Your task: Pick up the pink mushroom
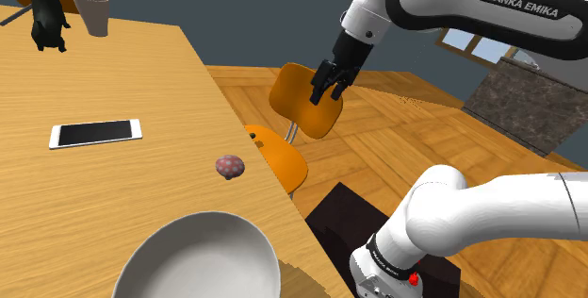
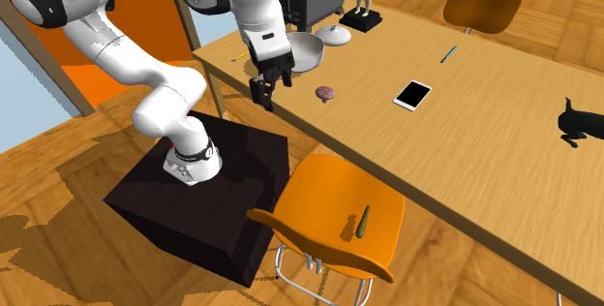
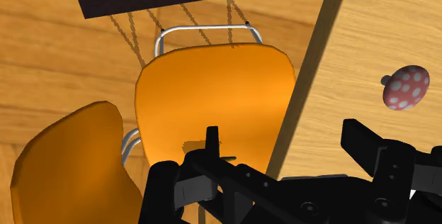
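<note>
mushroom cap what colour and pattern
The mushroom is pink with white spots, clearest in the wrist view.

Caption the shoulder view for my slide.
Open gripper hovers off the wooden table, apart from the spotted pink mushroom near a white bowl.

The mushroom [image 1: 230, 165] lies on the table [image 1: 122, 70] between phone [image 1: 95, 133] and bowl [image 1: 198, 258].

Pink mushroom [image 3: 406, 88] with white spots, orange chair [image 3: 212, 95], white bowl [image 1: 203, 258], black gripper [image 1: 327, 96]
</note>
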Robot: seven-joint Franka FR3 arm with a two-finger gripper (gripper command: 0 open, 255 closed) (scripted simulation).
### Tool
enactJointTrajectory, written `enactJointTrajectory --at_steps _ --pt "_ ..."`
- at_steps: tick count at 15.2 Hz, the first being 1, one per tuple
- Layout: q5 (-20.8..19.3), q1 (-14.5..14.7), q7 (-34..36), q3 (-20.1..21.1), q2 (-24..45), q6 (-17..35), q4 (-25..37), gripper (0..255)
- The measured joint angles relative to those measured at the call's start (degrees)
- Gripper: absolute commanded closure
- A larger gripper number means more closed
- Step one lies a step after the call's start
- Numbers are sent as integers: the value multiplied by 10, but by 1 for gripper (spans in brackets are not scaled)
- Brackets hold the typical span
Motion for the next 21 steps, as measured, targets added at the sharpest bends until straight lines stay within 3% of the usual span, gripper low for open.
enactJointTrajectory --at_steps 3,13,21 --pt "4 5 13 16 17 12 2 0" --pt "17 40 124 144 145 74 32 0" --pt "-21 53 231 242 302 112 109 0"
